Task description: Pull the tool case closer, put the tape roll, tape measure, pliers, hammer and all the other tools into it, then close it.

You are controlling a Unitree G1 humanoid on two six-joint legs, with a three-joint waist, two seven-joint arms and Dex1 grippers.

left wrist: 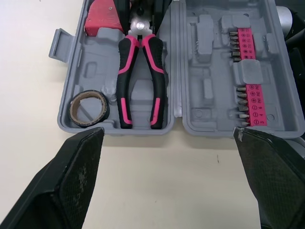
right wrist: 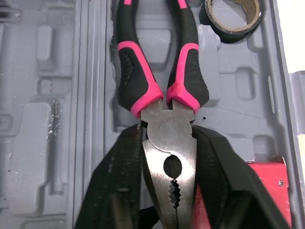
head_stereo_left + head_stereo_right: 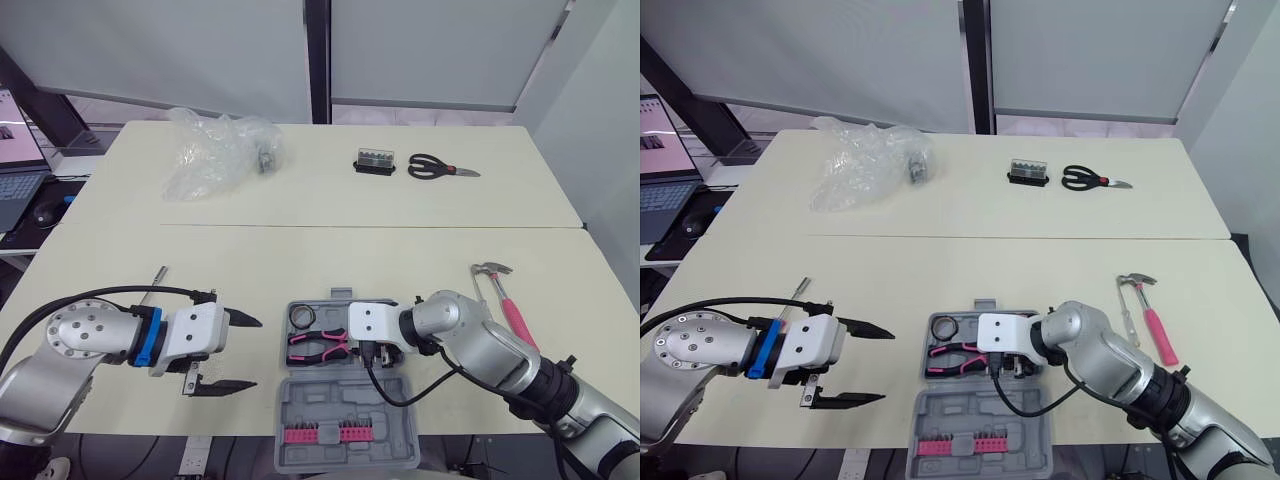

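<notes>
At the right gripper (image 2: 167, 143): opening around the metal head of the pliers (image 2: 188, 76) — they were held by the nose, I'd say, so the handles settle into their moulded slot.
Pliers: lying in the open tool case (image 3: 345, 405), handles towards the tape roll (image 1: 105, 112) in its corner pocket.
Left gripper (image 3: 256, 353): fingers spread wide, empty, just beside the case — probably ready to steady it.
Hammer (image 3: 510, 305): on the table (image 3: 300, 240), well apart from the case, not yet packed.

Open tool case (image 3: 345, 405), pliers (image 3: 318, 347) inside, hammer (image 3: 515, 315) well to its right.
</notes>
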